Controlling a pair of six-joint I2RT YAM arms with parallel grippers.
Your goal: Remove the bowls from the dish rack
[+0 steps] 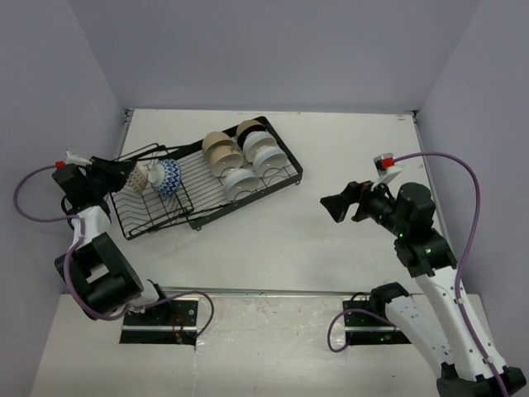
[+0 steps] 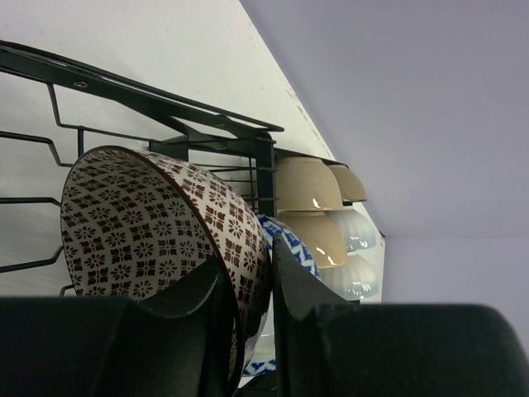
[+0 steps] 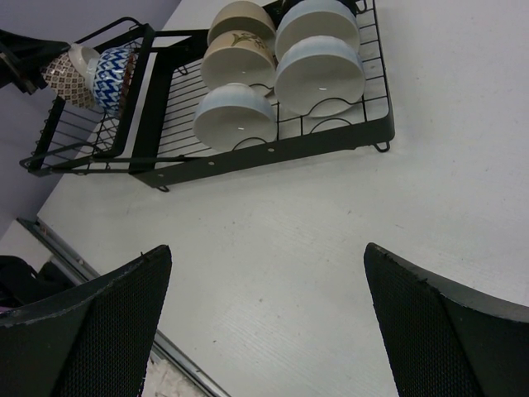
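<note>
The black wire dish rack (image 1: 198,222) lies slanted on the table and holds several bowls. In its basket end, a brown-patterned bowl (image 1: 142,177) (image 2: 140,223) stands on edge next to a blue-white bowl (image 1: 169,175) (image 2: 291,240). My left gripper (image 1: 124,176) (image 2: 248,260) is shut on the brown-patterned bowl's rim, one finger inside and one outside. Beige bowls (image 1: 221,149) (image 3: 240,58) and white bowls (image 1: 241,180) (image 3: 318,70) sit in the plate slots. My right gripper (image 1: 333,207) (image 3: 266,248) hangs open over bare table right of the rack (image 3: 273,149), holding nothing.
Pale purple-grey walls close the table at the back and on both sides. A metal strip (image 3: 99,277) runs along the table's near edge. The left arm's cable (image 1: 33,211) loops at the left wall.
</note>
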